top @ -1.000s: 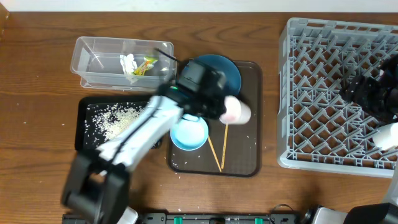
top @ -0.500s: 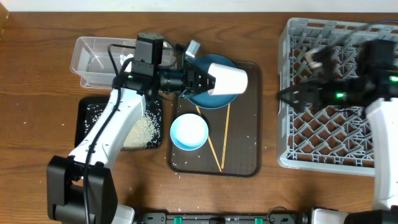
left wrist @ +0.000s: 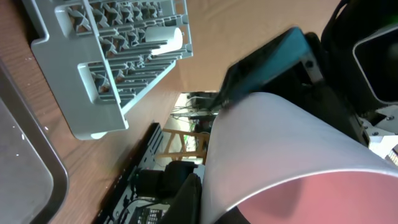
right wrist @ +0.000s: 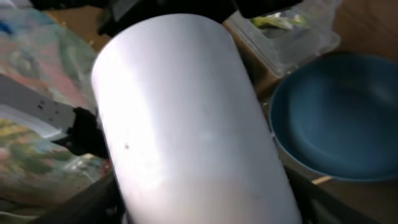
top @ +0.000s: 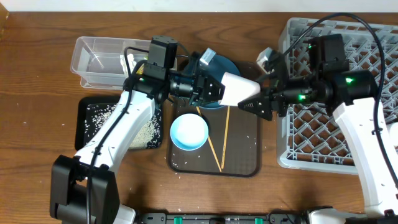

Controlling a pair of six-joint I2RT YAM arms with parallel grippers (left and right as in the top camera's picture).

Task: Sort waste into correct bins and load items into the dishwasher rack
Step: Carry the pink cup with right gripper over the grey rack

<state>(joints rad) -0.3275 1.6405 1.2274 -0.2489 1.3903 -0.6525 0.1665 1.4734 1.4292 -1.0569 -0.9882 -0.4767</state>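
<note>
My left gripper (top: 211, 87) is shut on the pink cup (top: 235, 87), white outside and pink inside, and holds it on its side in the air above the dark-blue plate (top: 231, 65). My right gripper (top: 258, 84) is open, with its fingers on either side of the cup's base. The cup fills the right wrist view (right wrist: 186, 112) and the left wrist view (left wrist: 273, 143). The light-blue bowl (top: 189, 132) and two chopsticks (top: 224, 134) lie on the brown tray (top: 242, 163). The grey rack (top: 336, 143) stands at the right, and a white cup (left wrist: 165, 38) lies in it.
The clear tub (top: 99, 59) at the back left holds the tissue (top: 127, 60) and the yellow-green wrapper (right wrist: 273, 22). The black tray (top: 93, 118) in front of it holds rice (top: 143, 130). Stray grains lie on the brown tray and the table.
My left arm swung up from the brown tray and carried the cup rightward. My right arm came left out of the rack to meet the cup's base.
</note>
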